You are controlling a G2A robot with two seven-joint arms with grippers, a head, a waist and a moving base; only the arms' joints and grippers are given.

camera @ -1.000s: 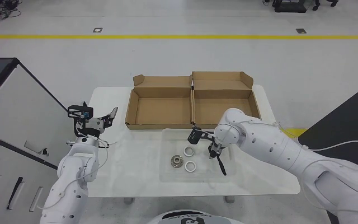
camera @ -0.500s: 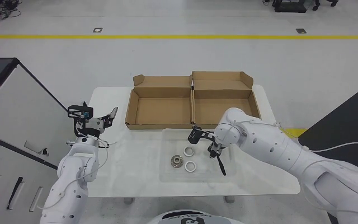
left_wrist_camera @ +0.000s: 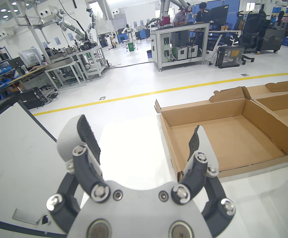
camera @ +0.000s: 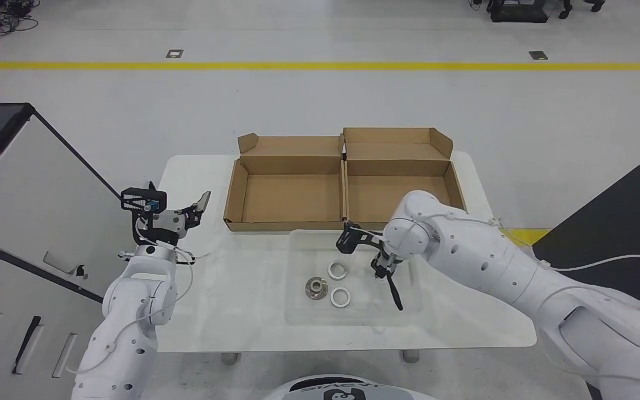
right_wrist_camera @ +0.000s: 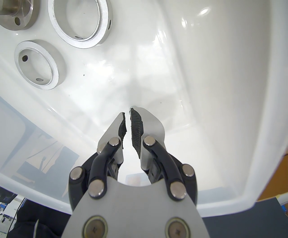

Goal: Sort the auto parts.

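Observation:
A shallow white tray [camera: 300,310] on the table holds two silver rings [camera: 339,270] [camera: 341,297] and a flanged metal hub [camera: 317,289]. My right gripper [camera: 396,298] hangs over the tray's bare right part, shut with nothing between its fingers. In the right wrist view its tips [right_wrist_camera: 127,112] sit just above the tray floor [right_wrist_camera: 202,67]. The rings [right_wrist_camera: 104,31] [right_wrist_camera: 57,67] and the hub [right_wrist_camera: 15,21] lie apart from them. My left gripper [camera: 197,205] [left_wrist_camera: 140,122] is held open and empty above the table's left edge.
Two open, empty cardboard boxes [camera: 285,197] [camera: 400,192] stand side by side behind the tray. The nearer box [left_wrist_camera: 225,135] lies just right of my left gripper. A slanted white board [camera: 50,200] stands off the table's left side.
My right gripper has crept slightly toward the boxes, and closed. The left arm and the parts have not moved.

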